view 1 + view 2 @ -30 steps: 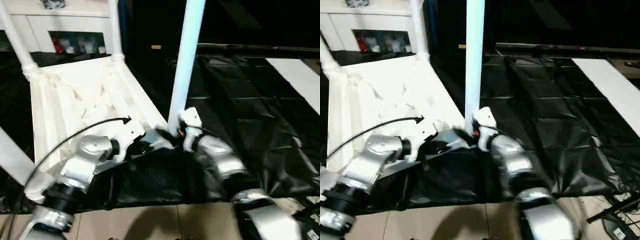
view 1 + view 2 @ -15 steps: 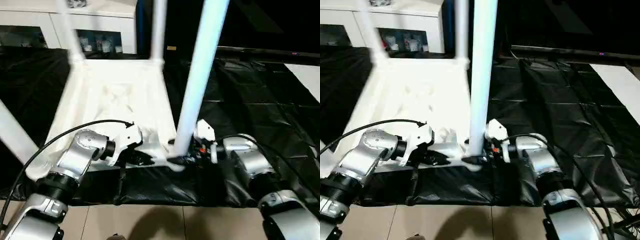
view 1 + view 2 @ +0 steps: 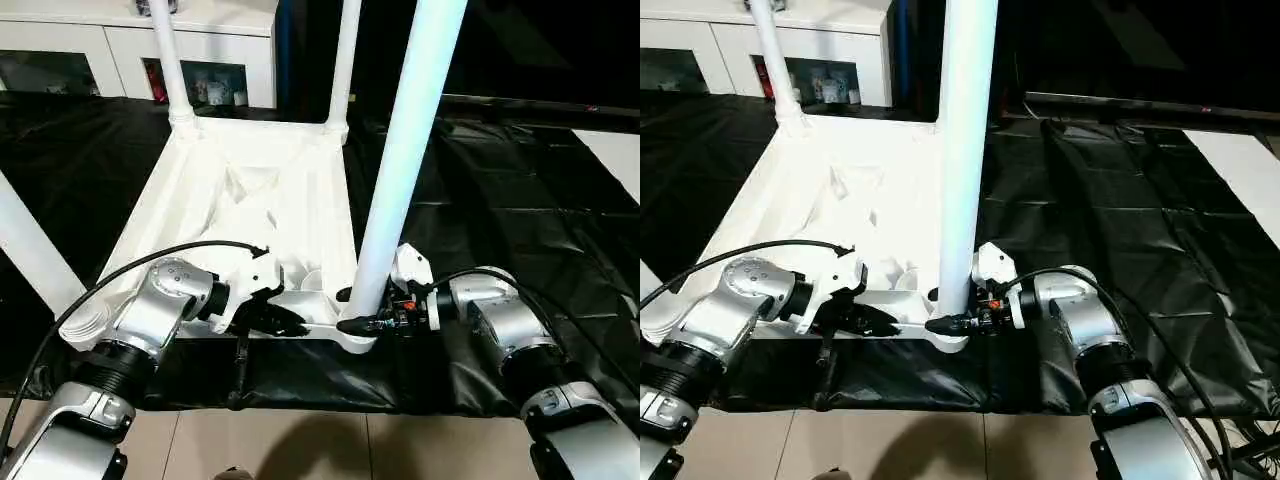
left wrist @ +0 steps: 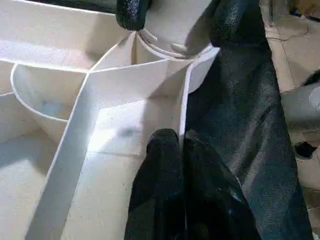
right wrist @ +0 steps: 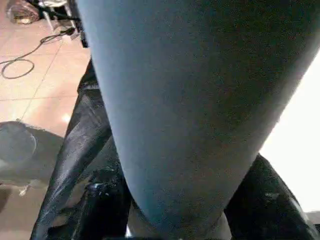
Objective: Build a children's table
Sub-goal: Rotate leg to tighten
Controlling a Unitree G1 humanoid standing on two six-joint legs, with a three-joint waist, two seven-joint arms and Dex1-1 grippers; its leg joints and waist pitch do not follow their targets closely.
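Head views sharp, evenly lit from above; white tabletop (image 3: 250,200) near overexposed (ribs washed out); black cover (image 3: 520,200) shows soft glare on creases.

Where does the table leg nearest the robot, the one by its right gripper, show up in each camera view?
Left eye view: the near leg rises right of centre, from the corner socket to the top edge.
Right eye view: the same leg stands at centre.
Left wrist view: its base sits in the socket at the top, between two black fingers.
Right wrist view: it looms close across the middle.
Shared landmark: that corner socket.
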